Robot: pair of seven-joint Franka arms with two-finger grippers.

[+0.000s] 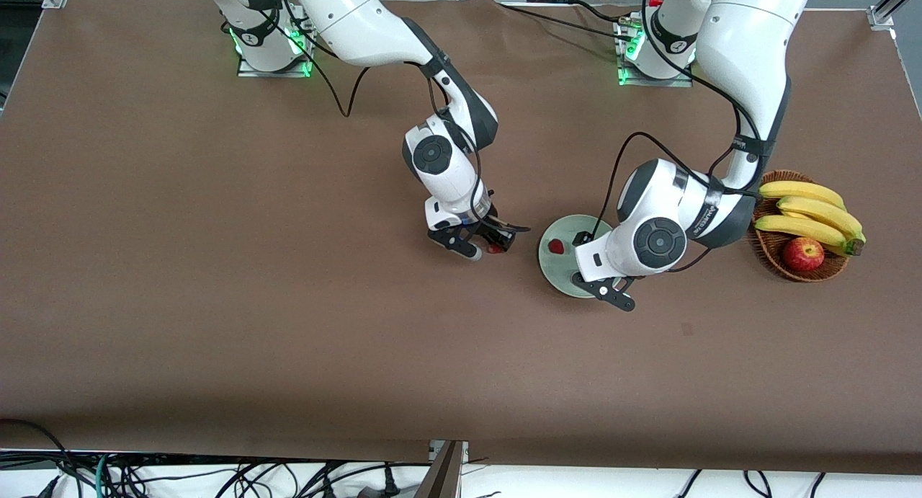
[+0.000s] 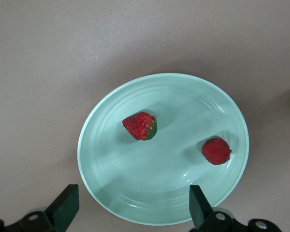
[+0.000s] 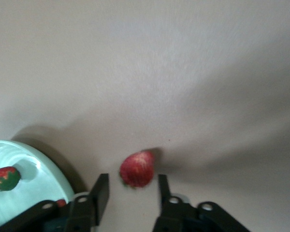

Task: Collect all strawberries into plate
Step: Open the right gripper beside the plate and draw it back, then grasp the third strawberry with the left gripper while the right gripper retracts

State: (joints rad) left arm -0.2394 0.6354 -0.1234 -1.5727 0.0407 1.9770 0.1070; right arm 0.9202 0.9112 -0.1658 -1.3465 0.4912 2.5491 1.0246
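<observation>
just off the plate (image 1: 558, 278), right gripper (image 3: 130, 191) open around a strawberry (image 3: 137, 169), left gripper (image 2: 130, 205) open above two strawberries (image 2: 140, 125)

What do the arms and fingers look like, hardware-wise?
Both arms have glossy white shells with dark grey joint bands and round grey caps. Black cables loop along each. The left gripper and right gripper carry black fingers. The bases glow green.

plate (image 1: 558, 267) partly under left arm
</observation>
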